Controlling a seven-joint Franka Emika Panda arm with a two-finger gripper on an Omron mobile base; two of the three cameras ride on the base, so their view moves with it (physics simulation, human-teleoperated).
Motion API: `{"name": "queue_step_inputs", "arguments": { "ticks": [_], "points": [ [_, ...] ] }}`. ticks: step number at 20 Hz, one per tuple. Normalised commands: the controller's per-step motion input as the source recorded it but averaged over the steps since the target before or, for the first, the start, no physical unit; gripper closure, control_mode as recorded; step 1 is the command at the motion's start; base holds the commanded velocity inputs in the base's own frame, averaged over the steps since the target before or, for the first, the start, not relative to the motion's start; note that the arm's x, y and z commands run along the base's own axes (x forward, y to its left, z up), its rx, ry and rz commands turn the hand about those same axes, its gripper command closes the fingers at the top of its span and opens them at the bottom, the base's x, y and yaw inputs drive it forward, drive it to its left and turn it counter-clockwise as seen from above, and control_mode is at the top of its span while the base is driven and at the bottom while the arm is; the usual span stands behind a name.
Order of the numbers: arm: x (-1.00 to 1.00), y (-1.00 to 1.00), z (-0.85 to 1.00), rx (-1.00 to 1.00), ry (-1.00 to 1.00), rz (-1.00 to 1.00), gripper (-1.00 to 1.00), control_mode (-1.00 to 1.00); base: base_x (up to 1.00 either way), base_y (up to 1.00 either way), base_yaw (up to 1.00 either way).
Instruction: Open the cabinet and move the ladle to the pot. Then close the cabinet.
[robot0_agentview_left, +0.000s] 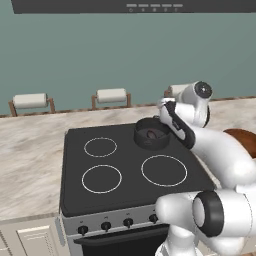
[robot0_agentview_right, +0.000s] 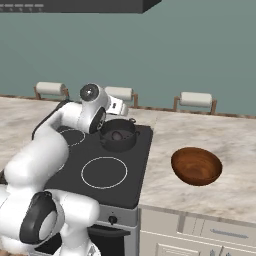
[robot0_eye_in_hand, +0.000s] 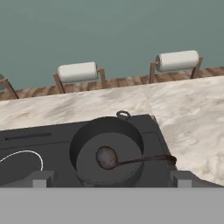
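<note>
Hob (robot0_agentview_left: 120, 170): pot (robot0_eye_in_hand: 107, 151) sits on the burner at 1 o'clock. Ladle (robot0_eye_in_hand: 114, 159) lies inside it, bowl down on the base, handle propped on the rim toward 3 o'clock. Pincer (robot0_eye_in_hand: 111, 178) hovers above, open and empty. Judged remaining: close the cabinet. Bowl (robot0_agentview_right: 196, 166) stands on the worktop (robot0_agentview_right: 210, 140).

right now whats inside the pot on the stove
The ladle lies inside the pot, bowl on the bottom, thin handle leaning across the rim. Nothing else shows in it, though the near wall hides part of the floor.
</note>
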Motion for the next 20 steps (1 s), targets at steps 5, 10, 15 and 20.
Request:
{"name": "queue_step_inputs", "arguments": {
  "ticks": [5,10,15,20],
  "points": [
    [-0.76,0.00,0.11,0.00,-0.10,0.00,-1.00,-1.00,0.00,0.00,0.00],
    [-0.62,0.00,0.24,0.00,-0.14,0.00,-1.00,-1.00,0.00,0.00,0.00],
    [-0.49,-0.03,0.33,0.00,-0.10,0.00,-1.00,-1.00,0.00,0.00,0.00],
    [-0.46,0.00,0.51,-0.01,-0.04,0.00,-1.00,-1.00,0.00,0.00,0.00]
  ]
}}
